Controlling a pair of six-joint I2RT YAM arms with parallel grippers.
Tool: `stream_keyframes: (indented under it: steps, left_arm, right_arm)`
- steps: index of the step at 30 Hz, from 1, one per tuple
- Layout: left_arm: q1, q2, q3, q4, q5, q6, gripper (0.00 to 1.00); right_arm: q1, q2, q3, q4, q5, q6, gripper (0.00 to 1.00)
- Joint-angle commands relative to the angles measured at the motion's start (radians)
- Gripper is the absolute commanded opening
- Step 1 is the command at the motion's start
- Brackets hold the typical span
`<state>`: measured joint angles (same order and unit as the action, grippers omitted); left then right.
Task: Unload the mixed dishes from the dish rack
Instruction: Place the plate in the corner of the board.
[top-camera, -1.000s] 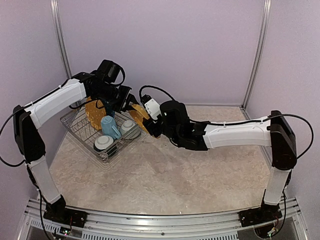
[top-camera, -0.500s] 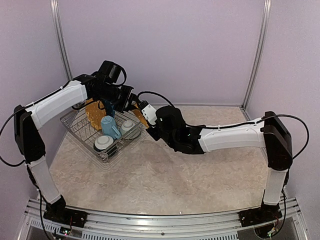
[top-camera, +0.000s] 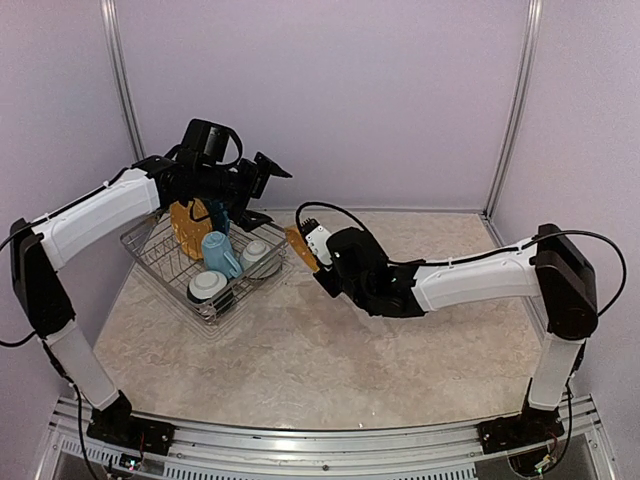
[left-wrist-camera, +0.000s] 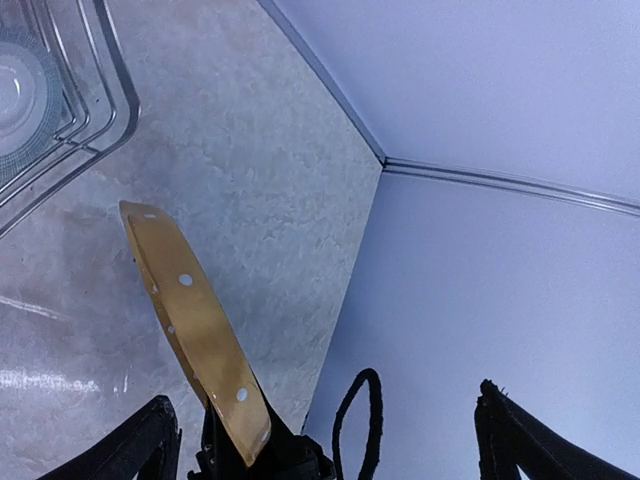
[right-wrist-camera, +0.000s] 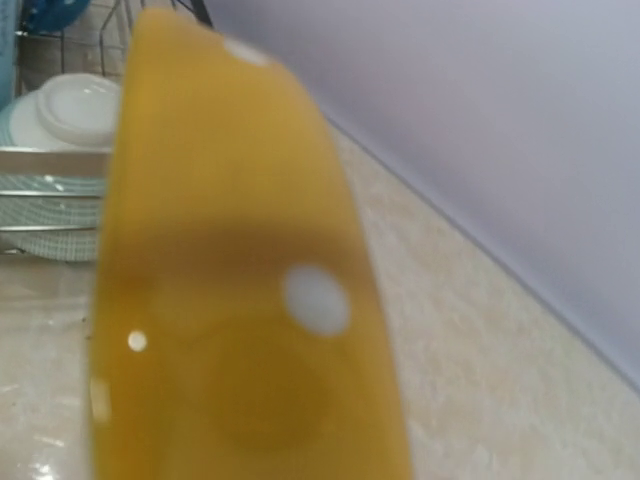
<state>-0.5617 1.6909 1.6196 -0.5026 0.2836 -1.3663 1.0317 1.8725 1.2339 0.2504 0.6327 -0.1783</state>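
The yellow plate (top-camera: 300, 248) is smooth and shiny, with small white dots and a wavy edge. The right gripper (top-camera: 312, 258) pinches its lower rim and holds it up on its edge, tilted, over the table (top-camera: 330, 360). It sits near the middle of the top view, just to the right of the dish rack (top-camera: 150, 262) and not touching it. In the right wrist view the plate fills most of the picture and looks blurry.

The right arm is stretched out long and low from the right side across to the middle. The left arm bends up high over the rack at the upper left. The left gripper (top-camera: 268, 195) is spread wide with nothing in it; its black fingers (left-wrist-camera: 150, 440) sit far apart at the bottom of the left wrist view.

The rack is a square basket of thin silver wires on the pale, stone-look table. Inside it, another yellow dotted plate (top-camera: 188, 222) stands upright at the back. A light blue mug (top-camera: 217, 252) is in the middle. Two round white bowls (top-camera: 208, 287) are beside it, one in front and one to its right.
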Motion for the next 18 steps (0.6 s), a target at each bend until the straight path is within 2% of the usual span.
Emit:
stream_keyframes:
  steps: [1, 7, 10, 18]
  left_arm:
    - [-0.001, -0.060, -0.010, 0.053, -0.050, 0.204, 0.99]
    - [-0.005, -0.096, -0.116, 0.151, -0.072, 0.445, 0.99]
    - [-0.007, -0.145, -0.210, 0.229, -0.122, 0.557, 0.99]
    - [-0.009, -0.252, -0.379, 0.271, -0.249, 0.728, 0.99]
  right_arm:
    - [-0.069, -0.154, 0.003, 0.010, -0.064, 0.232, 0.00]
    - [-0.239, -0.230, -0.076, -0.131, -0.343, 0.549, 0.00]
    - [-0.326, -0.292, -0.164, -0.107, -0.481, 0.676, 0.00]
    - [-0.546, -0.444, -0.415, -0.014, -0.794, 0.846, 0.00]
